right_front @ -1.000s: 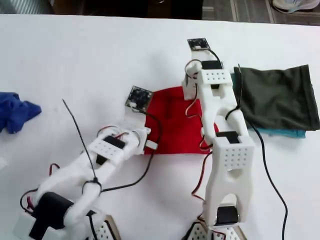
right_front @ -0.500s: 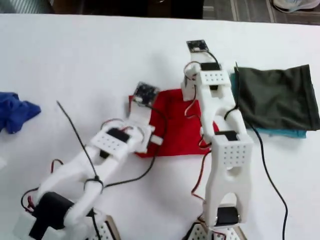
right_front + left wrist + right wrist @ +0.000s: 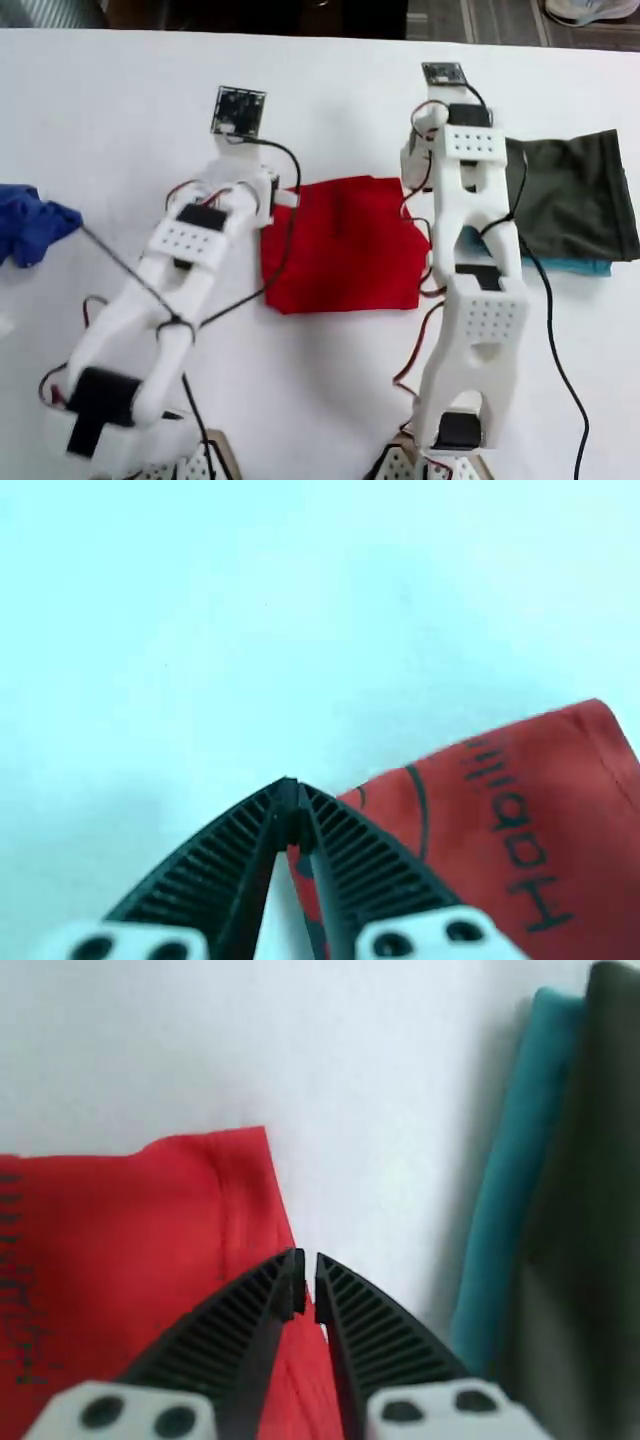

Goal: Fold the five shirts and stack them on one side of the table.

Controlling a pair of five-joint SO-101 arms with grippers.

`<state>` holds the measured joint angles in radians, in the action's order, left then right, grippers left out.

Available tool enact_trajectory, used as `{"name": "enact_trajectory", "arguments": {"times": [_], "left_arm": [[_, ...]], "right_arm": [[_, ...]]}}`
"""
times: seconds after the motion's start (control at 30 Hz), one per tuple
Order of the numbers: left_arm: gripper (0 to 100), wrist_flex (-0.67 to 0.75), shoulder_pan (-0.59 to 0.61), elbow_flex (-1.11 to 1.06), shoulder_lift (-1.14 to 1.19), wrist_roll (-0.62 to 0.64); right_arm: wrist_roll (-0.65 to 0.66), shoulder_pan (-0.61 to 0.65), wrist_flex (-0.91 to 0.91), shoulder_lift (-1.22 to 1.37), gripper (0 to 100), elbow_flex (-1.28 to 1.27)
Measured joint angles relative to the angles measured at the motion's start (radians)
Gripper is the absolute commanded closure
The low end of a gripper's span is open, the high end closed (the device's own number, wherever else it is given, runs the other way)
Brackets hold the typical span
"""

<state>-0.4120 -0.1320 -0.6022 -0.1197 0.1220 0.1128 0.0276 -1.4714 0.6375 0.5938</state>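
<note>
A red shirt point(image 3: 340, 245) lies folded flat in the middle of the table, also seen in the wrist views point(image 3: 500, 820) point(image 3: 120, 1230). My left gripper point(image 3: 268, 196) point(image 3: 287, 798) is at the shirt's far left corner, shut, its tips over bare table just beside the cloth. My right gripper point(image 3: 413, 170) point(image 3: 304, 1285) stands at the shirt's far right edge, shut to a thin slit; no cloth shows between its fingers. A dark green shirt point(image 3: 575, 195) point(image 3: 590, 1210) lies folded on a teal shirt point(image 3: 570, 266) point(image 3: 510, 1190) at the right.
A crumpled blue shirt point(image 3: 30, 225) lies at the table's left edge. The white table point(image 3: 150, 80) is bare along the far side and between the red shirt and the blue one. Arm cables trail across the near part of the table.
My left arm swung from over the red shirt out to its far left corner. My right arm shifted right and farther away. The red shirt now shows whole, its left edge farther left.
</note>
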Motion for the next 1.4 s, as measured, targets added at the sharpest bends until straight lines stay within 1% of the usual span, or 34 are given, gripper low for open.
{"name": "enact_trajectory", "arguments": {"times": [0.1,0.2,0.27,0.33,0.43,0.57,0.67,0.8,0.93,1.07,1.27,1.4], "left_arm": [[97,0.005,0.002,0.074,0.143,0.0],[97,-0.046,0.0,0.184,0.276,0.0],[97,-0.095,0.0,0.252,0.324,0.015],[97,-0.141,0.0,0.305,0.341,0.057],[97,-0.178,-0.002,0.338,0.351,0.097],[97,-0.181,-0.04,0.347,0.37,0.107],[97,-0.155,-0.066,0.376,0.431,0.112],[97,-0.161,-0.068,0.47,0.562,0.114],[97,-0.242,-0.069,0.6,0.669,0.121],[97,-0.322,-0.058,0.697,0.718,0.15],[97,-0.443,-0.009,0.81,0.772,0.153],[97,-0.488,0.003,0.864,0.801,0.15]], "right_arm": [[0.018,0.003,-0.026,-0.087,97.5,-0.052],[0.063,0.003,-0.002,-0.207,97.5,-0.203],[0.091,0.003,0.06,-0.316,97.5,-0.348],[0.117,0.005,0.147,-0.451,97.5,-0.526],[0.153,0.023,0.288,-0.66,97.5,-0.824],[0.195,0.034,0.387,-0.868,97.5,-1.166],[0.204,0.04,0.414,-0.951,97.5,-1.316],[0.204,0.04,0.462,-1.003,97.5,-1.422],[0.204,0.04,0.503,-1.01,97.5,-1.491],[0.204,0.04,0.554,-1.01,97.5,-1.557],[0.204,0.04,0.623,-1.01,97.5,-1.629],[0.204,0.04,0.651,-1.01,97.5,-1.645]]}}
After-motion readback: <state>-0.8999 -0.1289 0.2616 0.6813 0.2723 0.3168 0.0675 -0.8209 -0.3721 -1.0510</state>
